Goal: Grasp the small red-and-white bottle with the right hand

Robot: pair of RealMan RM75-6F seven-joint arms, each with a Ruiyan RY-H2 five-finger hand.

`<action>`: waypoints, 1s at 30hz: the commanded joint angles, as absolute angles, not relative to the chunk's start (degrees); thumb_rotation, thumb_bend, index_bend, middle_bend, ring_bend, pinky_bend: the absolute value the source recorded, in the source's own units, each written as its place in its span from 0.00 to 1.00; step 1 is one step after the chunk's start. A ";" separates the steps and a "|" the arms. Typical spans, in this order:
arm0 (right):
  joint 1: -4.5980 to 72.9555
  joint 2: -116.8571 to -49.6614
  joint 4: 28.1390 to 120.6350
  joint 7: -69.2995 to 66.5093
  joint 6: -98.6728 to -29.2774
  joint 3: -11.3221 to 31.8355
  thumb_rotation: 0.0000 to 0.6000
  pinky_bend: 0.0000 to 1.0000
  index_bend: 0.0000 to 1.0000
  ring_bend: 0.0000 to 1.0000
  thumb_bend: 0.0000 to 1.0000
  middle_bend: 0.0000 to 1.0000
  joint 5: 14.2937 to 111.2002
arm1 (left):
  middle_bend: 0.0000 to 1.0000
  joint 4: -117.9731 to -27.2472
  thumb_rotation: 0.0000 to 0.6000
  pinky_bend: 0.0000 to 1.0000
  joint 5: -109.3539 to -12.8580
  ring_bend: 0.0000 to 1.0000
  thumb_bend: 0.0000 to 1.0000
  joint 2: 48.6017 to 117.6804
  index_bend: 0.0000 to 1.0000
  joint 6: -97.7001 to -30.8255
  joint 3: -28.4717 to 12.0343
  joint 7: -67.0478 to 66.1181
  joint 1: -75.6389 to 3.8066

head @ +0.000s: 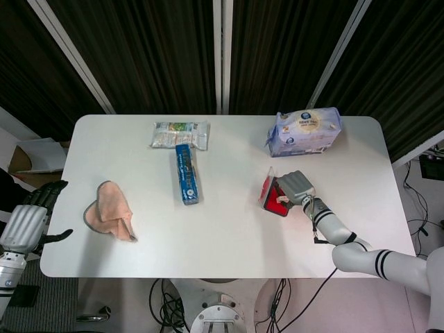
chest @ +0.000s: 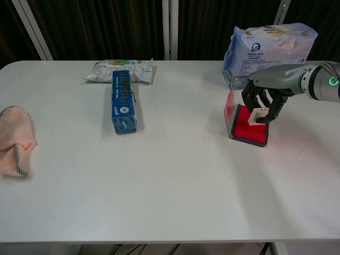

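Note:
The small red-and-white bottle [chest: 244, 124] is over a red ink pad in an open clear case on the white table [chest: 159, 180] at the right, its white end in my fingers. My right hand [chest: 264, 100] arches over it from the right, and its fingers curl down around the white end. The hand [head: 296, 185] hides the bottle's right part in the head view. My left hand [head: 29, 220] hangs off the table's left edge, holding nothing, its fingers apart.
A pale blue tissue pack [chest: 271, 45] stands just behind the bottle. A blue box [chest: 122, 101] lies left of centre with a snack packet [chest: 119, 69] behind it. A pink cloth [chest: 13, 139] sits at the left edge.

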State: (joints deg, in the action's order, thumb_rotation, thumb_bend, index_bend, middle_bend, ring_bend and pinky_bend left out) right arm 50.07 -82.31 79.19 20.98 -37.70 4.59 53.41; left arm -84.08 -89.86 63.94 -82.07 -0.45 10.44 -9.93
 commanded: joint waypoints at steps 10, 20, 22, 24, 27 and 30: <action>51.43 -83.57 77.91 22.67 -37.59 3.37 1.00 0.63 0.69 0.57 0.32 0.57 50.56 | 0.09 -83.64 0.99 0.18 -89.78 0.08 0.02 64.05 0.06 -81.97 -0.44 10.89 -9.96; 51.52 -83.08 78.72 21.90 -38.43 3.40 1.00 0.63 0.69 0.57 0.34 0.58 50.63 | 0.09 -83.93 0.99 0.18 -89.89 0.08 0.02 63.87 0.06 -82.21 -0.44 10.58 -9.89; 51.37 -82.25 79.73 21.40 -38.86 3.63 1.00 0.63 0.69 0.57 0.34 0.58 51.08 | 0.09 -84.16 1.00 0.18 -89.92 0.08 0.02 63.79 0.06 -82.27 -0.46 10.41 -9.90; 51.17 -81.24 80.96 20.88 -39.30 3.84 1.00 0.63 0.69 0.57 0.34 0.58 51.59 | 0.09 -84.37 1.00 0.18 -89.97 0.08 0.02 63.72 0.06 -82.29 -0.47 10.22 -9.92; 50.82 -79.58 83.00 20.10 -40.05 4.16 1.00 0.63 0.69 0.57 0.34 0.58 52.48 | 0.09 -84.70 1.00 0.18 -90.07 0.08 0.02 63.68 0.06 -82.28 -0.47 9.92 -9.98; 50.34 -77.80 85.15 19.37 -40.93 4.38 1.00 0.63 0.69 0.57 0.34 0.58 53.46 | 0.09 -85.12 1.00 0.18 -90.21 0.08 0.02 63.63 0.06 -82.23 -0.48 9.56 -10.09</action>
State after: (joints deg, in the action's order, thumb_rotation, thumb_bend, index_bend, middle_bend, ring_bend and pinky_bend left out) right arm 50.70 -78.78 84.08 19.92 -40.33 4.17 52.80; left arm -85.08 -90.18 63.64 -82.24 -0.48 9.59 -10.07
